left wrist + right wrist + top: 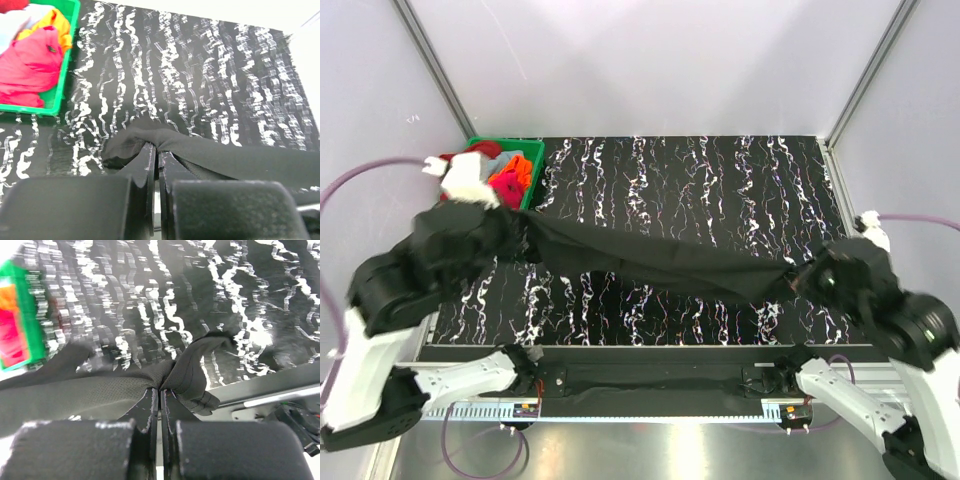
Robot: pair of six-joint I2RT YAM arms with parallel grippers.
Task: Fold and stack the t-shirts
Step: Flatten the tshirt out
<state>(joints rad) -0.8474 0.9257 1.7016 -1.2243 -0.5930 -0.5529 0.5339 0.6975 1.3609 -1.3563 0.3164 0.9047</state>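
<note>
A black t-shirt (660, 258) hangs stretched between my two grippers above the black, white-streaked table. My left gripper (520, 238) is shut on its left end; in the left wrist view the cloth (225, 157) bunches at the closed fingertips (157, 150). My right gripper (798, 278) is shut on its right end; in the right wrist view the cloth (100, 395) is pinched at the tips (160, 390), with a hemmed corner (200, 390) hanging to the right. Red, orange and pink t-shirts (508, 178) lie in the bin, seen also in the left wrist view (30, 65).
A green plastic bin (534, 172) stands at the table's far left corner, also in the left wrist view (65, 75) and the right wrist view (31, 325). The patterned table (720, 180) runs behind the shirt. A metal rail (650, 378) runs along the near edge.
</note>
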